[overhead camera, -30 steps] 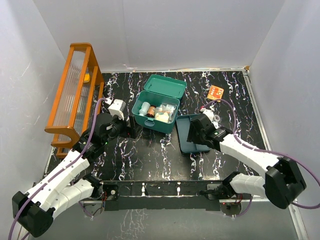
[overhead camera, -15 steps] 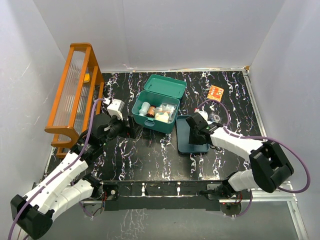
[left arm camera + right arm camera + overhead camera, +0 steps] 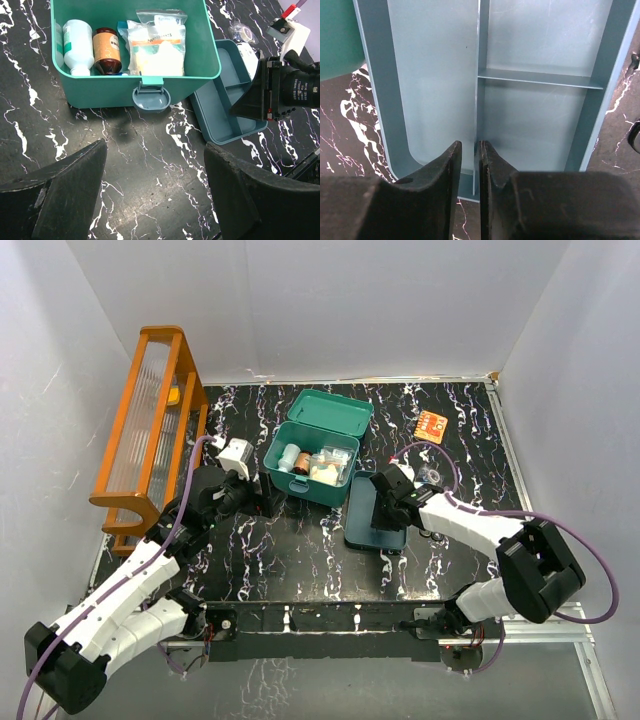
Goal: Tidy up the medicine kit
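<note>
The teal medicine kit box [image 3: 281,483] stands open at mid table, its lid [image 3: 332,412] leaning back. Inside lie a white bottle [image 3: 75,40], a brown bottle [image 3: 105,50] and a zip bag [image 3: 155,47]. The matching three-compartment tray [image 3: 360,515] is just right of the box, flat on the table. My right gripper [image 3: 386,502] is slightly open around the tray's middle divider, as the right wrist view shows [image 3: 471,147] over the tray [image 3: 530,115]. My left gripper [image 3: 262,502] is open and empty, well above the table in front of the box [image 3: 100,92], its fingers [image 3: 80,170] wide apart.
An orange wooden rack [image 3: 150,430] stands along the left wall. A small orange packet [image 3: 431,423] lies at the back right. A small clear-wrapped item [image 3: 432,475] lies right of the tray. White walls close in the table.
My right gripper has pushed the tray a little left, closer to the box, and come down lower. The left arm has hardly moved.
</note>
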Action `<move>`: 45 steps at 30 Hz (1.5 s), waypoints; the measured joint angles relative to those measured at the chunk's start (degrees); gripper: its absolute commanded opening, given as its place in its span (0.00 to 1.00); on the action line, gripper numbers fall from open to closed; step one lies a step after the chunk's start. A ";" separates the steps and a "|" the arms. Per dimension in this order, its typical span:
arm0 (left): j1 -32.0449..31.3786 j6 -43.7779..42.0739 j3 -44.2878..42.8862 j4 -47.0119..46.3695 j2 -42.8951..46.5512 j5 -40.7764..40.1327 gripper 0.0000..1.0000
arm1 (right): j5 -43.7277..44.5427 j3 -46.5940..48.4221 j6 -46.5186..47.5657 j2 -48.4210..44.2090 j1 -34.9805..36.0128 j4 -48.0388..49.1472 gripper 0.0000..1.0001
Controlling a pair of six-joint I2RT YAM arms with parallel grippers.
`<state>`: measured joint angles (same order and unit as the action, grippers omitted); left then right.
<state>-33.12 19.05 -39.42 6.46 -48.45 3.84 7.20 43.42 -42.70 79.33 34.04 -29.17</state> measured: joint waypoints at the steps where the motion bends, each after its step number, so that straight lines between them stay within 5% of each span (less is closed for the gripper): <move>1: 0.00 0.00 0.00 0.00 0.00 -0.02 0.76 | 0.09 0.00 -0.35 -0.09 0.00 0.04 0.30; 4: 0.00 -0.02 0.00 0.00 -0.02 -0.20 0.76 | 0.81 0.04 -1.16 -1.33 0.00 -0.22 0.43; 13: 0.00 -0.04 0.00 0.00 -0.02 -0.42 0.76 | 6.97 3.45 2.03 -12.07 -0.98 -4.44 0.45; 18: 0.00 0.02 -0.02 -0.02 -0.22 -0.42 0.77 | 10.67 5.18 5.55 -13.27 -8.07 -5.53 0.45; 27: 0.00 0.13 -0.02 0.00 -0.92 -0.44 0.77 | 9.40 5.18 10.62 -4.02 -23.08 -5.03 0.44; 32: 0.00 0.52 -0.02 0.00 -0.90 -0.42 0.77 | 6.69 6.78 14.40 2.08 -24.50 -4.28 0.38; 45: 0.00 1.14 0.00 0.00 -0.85 -0.42 0.77 | 0.81 10.08 20.63 12.85 -27.43 -1.07 0.43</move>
<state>-33.12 20.18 -39.42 6.46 -49.30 3.42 8.01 53.49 -22.06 92.18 6.61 -30.24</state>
